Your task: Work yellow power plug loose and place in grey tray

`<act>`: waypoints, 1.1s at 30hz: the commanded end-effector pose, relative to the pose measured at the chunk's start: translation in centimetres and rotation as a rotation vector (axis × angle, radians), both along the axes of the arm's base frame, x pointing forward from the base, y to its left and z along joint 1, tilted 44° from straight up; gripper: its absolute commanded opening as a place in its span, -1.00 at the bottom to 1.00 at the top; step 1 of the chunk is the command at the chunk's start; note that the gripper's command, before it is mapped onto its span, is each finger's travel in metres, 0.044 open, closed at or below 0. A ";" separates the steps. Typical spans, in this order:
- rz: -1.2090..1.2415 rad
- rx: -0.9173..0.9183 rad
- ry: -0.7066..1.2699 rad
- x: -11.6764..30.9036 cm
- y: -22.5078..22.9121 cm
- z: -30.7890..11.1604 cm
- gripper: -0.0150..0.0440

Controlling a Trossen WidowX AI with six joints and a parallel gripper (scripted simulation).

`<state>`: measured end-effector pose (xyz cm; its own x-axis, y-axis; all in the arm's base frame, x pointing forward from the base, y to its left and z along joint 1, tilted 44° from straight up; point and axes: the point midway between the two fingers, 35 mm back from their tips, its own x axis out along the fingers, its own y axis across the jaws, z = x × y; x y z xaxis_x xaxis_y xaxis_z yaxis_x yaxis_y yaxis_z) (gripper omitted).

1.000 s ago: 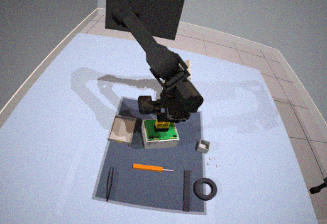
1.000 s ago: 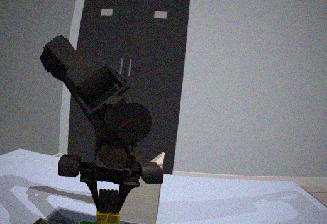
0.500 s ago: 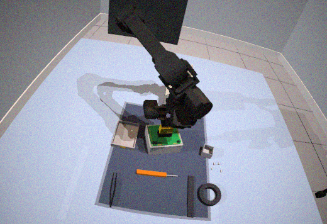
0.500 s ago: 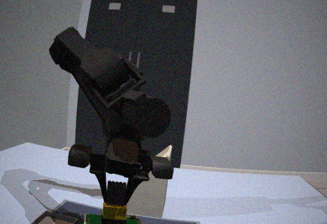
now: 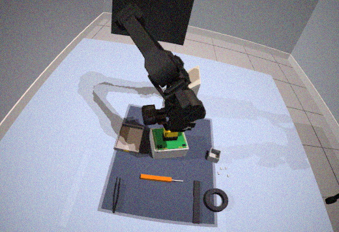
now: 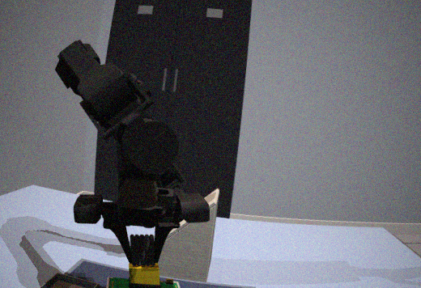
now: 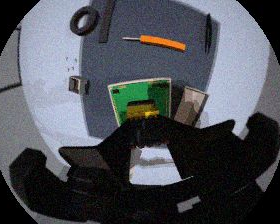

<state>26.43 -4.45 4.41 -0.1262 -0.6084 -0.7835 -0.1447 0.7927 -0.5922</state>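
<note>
The yellow power plug (image 5: 169,134) (image 6: 144,275) (image 7: 141,110), with black cables on top, sits upright at the dark socket on the green circuit board (image 5: 162,145) (image 7: 125,96). Whether it is fully seated cannot be told. My gripper (image 6: 144,260) points down over the board, shut on the plug at its upper end, a fingertip on each side. In the top view the hand hides the fingertips. The grey tray (image 5: 130,138) (image 7: 190,106), its inside brownish in shadow, lies on the mat beside the board's box and looks empty.
An orange screwdriver (image 5: 156,178) (image 7: 162,43), tweezers (image 5: 115,194) and a black bar (image 5: 196,202) lie on the mat. A black ring (image 5: 206,199) overlaps its edge. A small grey box (image 5: 214,156) and tiny screws are at the right. A cream bin (image 5: 195,75) (image 6: 192,252) stands behind the hand.
</note>
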 end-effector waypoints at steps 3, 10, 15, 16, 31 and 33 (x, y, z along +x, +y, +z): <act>0.026 -0.071 -0.019 0.0 1.0 0.3 -0.49; 0.055 -0.230 -0.026 -0.2 2.1 -0.6 -0.49; 0.048 -0.192 -0.024 -0.2 1.9 -0.4 -0.49; 0.044 -0.168 -0.023 -0.1 1.7 -0.2 -0.49; 0.021 -0.043 -0.017 0.1 1.1 0.7 -0.49; 0.032 -0.101 -0.020 0.0 1.5 0.4 -0.49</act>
